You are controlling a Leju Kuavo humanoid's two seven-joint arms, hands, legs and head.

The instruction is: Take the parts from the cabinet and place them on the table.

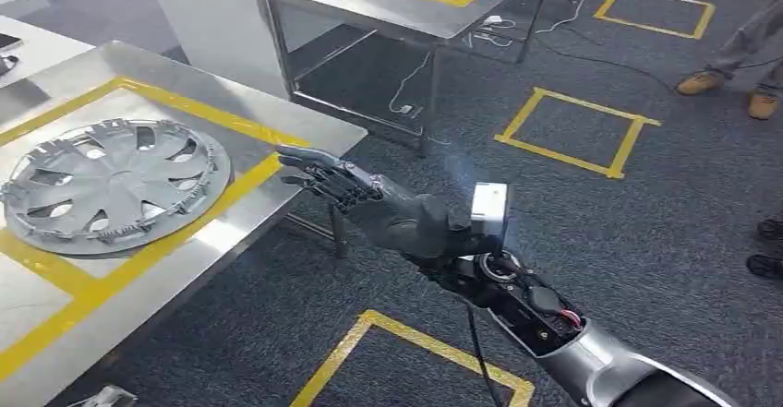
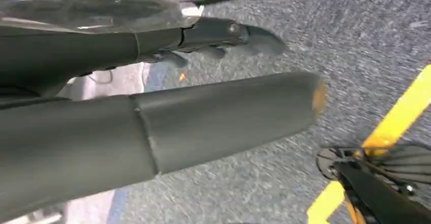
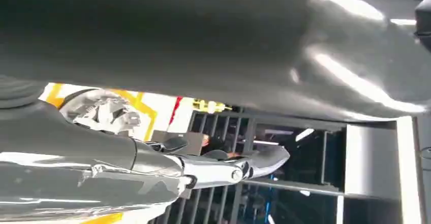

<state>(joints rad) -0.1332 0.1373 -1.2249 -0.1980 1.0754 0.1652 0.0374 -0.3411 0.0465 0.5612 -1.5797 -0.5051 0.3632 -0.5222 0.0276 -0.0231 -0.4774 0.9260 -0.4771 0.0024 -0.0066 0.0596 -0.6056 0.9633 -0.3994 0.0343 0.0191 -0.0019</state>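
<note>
A silver wheel cover [image 1: 111,185] lies flat on the steel table [image 1: 305,144] at the left, inside a yellow tape frame. My right hand [image 1: 355,195] reaches in from the lower right and hovers at the table's near corner, just right of the wheel cover, with its fingers stretched out and nothing in them. The right wrist view shows the same hand [image 3: 152,158] empty, with the wheel cover [image 3: 101,109] beyond it. In the left wrist view my left hand [image 2: 213,117] hangs over grey carpet, its thumb and fingers straight and holding nothing.
A second steel table [image 1: 388,1] stands at the back with a white bag on it and cables [image 1: 411,84] under it. Yellow tape squares [image 1: 577,130] mark the grey carpet. A person's shoes [image 1: 729,89] stand at the far right.
</note>
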